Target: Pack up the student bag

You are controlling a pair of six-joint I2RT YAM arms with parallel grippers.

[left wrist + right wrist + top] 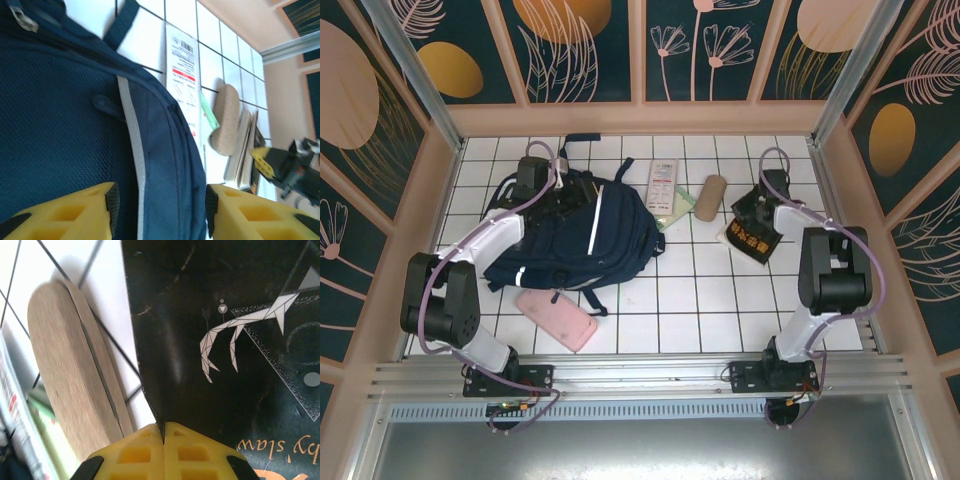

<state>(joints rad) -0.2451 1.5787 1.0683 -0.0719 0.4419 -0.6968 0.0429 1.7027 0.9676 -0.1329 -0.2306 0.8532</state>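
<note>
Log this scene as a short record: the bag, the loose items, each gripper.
bag: student bag lying on the white tiled table, left of centre
loose items: pink pouch on the near side of the bag; white packet and tan case to the bag's right
left gripper: left gripper open, jaws apart over the bag's fabric
right gripper: right gripper shut on the edge of a black book, beside the tan case
</note>
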